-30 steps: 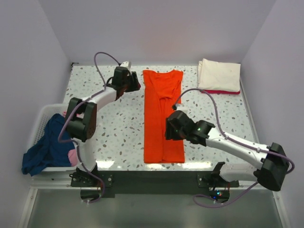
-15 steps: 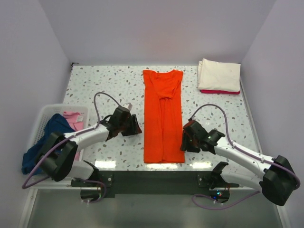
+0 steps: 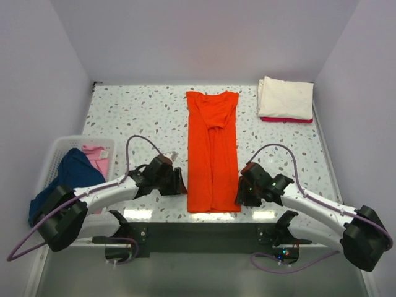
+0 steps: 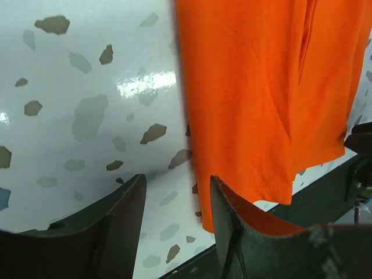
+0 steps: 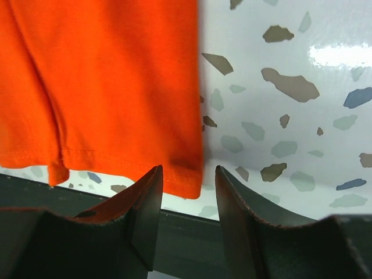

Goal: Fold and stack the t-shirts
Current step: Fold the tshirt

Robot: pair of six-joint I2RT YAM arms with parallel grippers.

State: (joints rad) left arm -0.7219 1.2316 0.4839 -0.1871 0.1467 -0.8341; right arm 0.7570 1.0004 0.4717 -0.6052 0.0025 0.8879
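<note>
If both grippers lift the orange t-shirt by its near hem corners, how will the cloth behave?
Probably floppy: the orange t-shirt lies flat as thin folded cloth, so it should sag between the left gripper and right gripper. Likely light, as its hem looks thin. The folded-in sides may fall open, since nothing pins them.

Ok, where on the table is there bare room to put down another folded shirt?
Bare table far left, bordered by the orange shirt, the basket and the back edge; also right of the shirt, nearer than the cream stack. Crowded at the shirt's near hem, flanked by left hand and right hand.
</note>
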